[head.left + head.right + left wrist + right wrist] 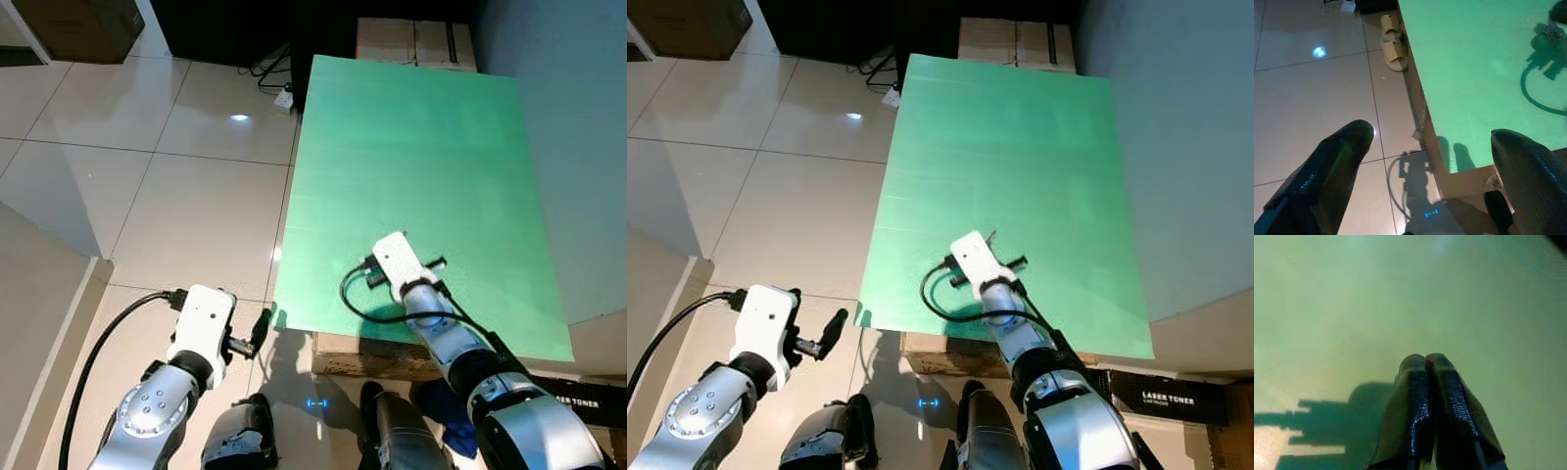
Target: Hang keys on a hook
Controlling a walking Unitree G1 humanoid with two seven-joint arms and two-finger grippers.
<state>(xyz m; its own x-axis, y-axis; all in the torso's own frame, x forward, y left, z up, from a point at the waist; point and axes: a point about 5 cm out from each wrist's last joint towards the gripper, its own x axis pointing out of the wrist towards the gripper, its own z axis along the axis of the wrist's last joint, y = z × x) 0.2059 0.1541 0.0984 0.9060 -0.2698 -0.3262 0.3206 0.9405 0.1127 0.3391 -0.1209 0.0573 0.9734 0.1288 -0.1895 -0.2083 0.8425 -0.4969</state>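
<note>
Over the near end of the green board (411, 147), the right gripper (1425, 360) hangs low with its two black fingers pressed tight together, tips pointing down at the surface and throwing a shadow on it just beside them. Nothing can be seen pinched between the fingers, though a thin ring or blade caught there would be hard to make out.

Off the board's near left corner, the left gripper (1431, 131) hovers above the tiled floor (196, 196) with its fingers spread wide and nothing between them.

I cannot make out the keys or a hook. The board's green top looks bare apart from the right arm's black cable (358, 299) looping across it, so which way the keys lie from either gripper, and how their long axis runs, cannot be told. The right arm is the one over the board and looks better placed for anything lying there. The left arm would have to reach in over the corner.

The right wrist housing hides the patch of board directly beneath it. A cardboard box (362, 354) props up the board's near edge. A pair of slippers (1392, 41) lies on the floor against the board's left side.
</note>
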